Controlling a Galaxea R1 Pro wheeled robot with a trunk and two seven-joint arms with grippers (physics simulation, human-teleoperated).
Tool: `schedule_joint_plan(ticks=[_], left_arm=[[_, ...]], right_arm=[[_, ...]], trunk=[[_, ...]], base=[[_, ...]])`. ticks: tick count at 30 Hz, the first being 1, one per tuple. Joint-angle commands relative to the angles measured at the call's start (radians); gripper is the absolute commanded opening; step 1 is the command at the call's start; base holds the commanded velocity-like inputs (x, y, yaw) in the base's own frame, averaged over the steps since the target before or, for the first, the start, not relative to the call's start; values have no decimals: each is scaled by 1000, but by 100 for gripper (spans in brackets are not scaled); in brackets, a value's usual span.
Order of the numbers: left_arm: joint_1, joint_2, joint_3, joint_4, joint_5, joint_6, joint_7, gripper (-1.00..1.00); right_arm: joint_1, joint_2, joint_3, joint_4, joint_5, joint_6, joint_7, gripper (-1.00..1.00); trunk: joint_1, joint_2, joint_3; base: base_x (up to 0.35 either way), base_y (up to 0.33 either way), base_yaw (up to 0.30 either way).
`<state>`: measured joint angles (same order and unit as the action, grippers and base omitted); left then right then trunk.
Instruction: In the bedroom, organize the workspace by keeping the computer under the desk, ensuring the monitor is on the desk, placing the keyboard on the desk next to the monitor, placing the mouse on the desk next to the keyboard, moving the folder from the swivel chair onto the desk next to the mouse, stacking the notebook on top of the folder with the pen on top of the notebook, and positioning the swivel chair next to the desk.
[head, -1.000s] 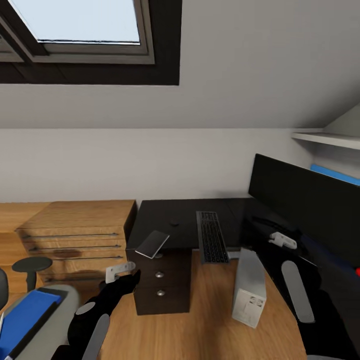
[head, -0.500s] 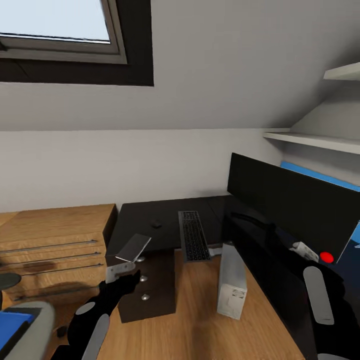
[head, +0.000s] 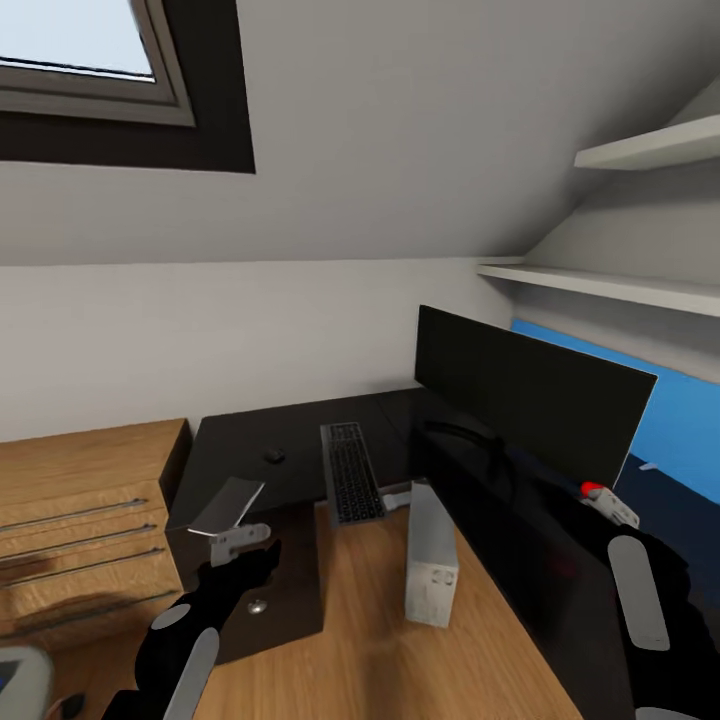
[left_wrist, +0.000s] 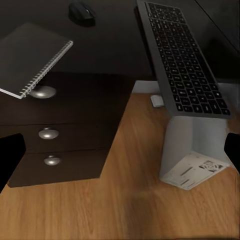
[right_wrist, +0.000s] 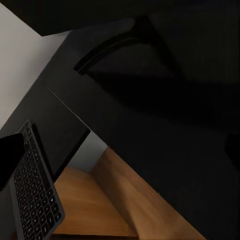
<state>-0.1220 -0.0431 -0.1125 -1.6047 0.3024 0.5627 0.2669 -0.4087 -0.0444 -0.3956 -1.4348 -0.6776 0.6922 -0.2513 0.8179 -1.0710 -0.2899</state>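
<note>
Over the tabletop (head: 300, 440) edge we see the notebook (left_wrist: 32, 60) jutting, light and stiff, best pinched at its overhang, our fingers' state untellable.

The notebook (left_wrist: 31, 61) overhangs the desk (left_wrist: 107, 52) edge beside the keyboard (left_wrist: 185, 57).

Your right gripper (head: 610, 507) hides the monitor (head: 530, 395)'s lower corner, and the swivel chair (head: 22, 678) is cut off at the frame edge.
</note>
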Motion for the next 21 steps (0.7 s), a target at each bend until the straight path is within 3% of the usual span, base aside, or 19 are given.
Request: schedule_joint_plan(ticks=[1,6,21], left_arm=[[-1,0,-1,-1,11,3,9,100],[-1,0,-1,-1,11,3,9,100],[-1,0,-1,-1,11,3,9,100]], right_arm=[[-1,0,0,-1,-11,3,-9,100],[-1,0,0,0,-11,3,-8,100],[-1,2,1,1,-11,3,-9,100]], trunk=[[0,-1,-1],[0,-1,0],[0,-1,-2]], base=[[0,0,-261],[0,0,-146],[0,0,-18]])
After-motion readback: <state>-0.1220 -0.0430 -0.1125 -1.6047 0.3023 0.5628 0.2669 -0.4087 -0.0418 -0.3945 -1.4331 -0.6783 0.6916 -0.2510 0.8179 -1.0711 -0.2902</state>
